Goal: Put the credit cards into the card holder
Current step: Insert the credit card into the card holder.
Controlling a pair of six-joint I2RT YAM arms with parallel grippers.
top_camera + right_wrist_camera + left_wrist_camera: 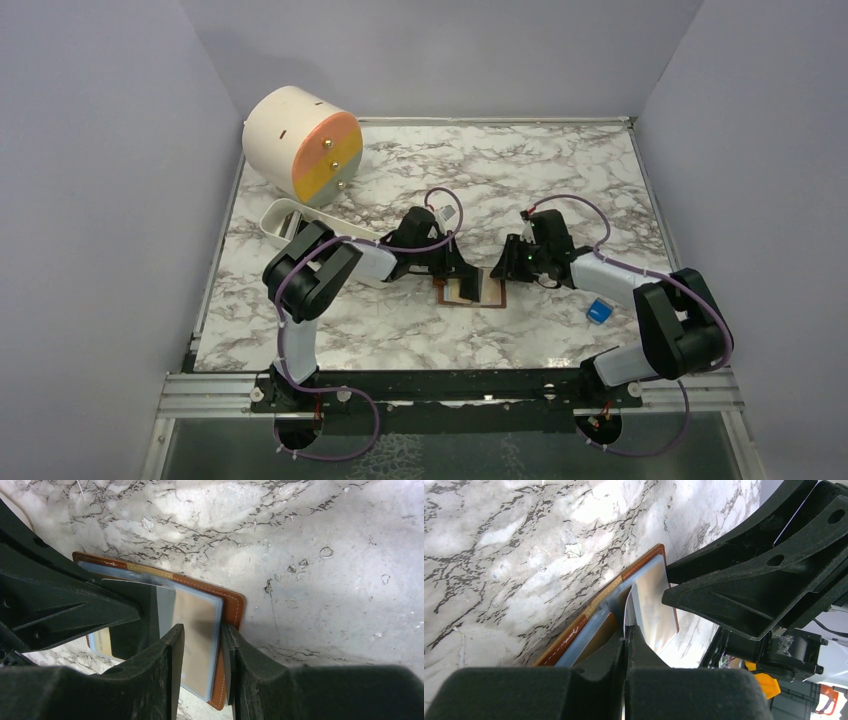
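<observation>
Credit card [654, 605] pinched in closed left gripper [626, 632], edge at card holder [231, 611] pocket; right gripper [202, 636] half-spread astride holder.

Marble table [560, 170], brown card holder [490, 292], white tray [268, 215], blue block [599, 311]

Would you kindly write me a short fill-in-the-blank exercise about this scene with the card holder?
1. The left pincer is shut on a glossy ___.
2. The card holder is not folded shut: it lies ___ on the marble table.
3. The small block beside the right arm is ___ in colour.
Missing words: card; open; blue.
</observation>
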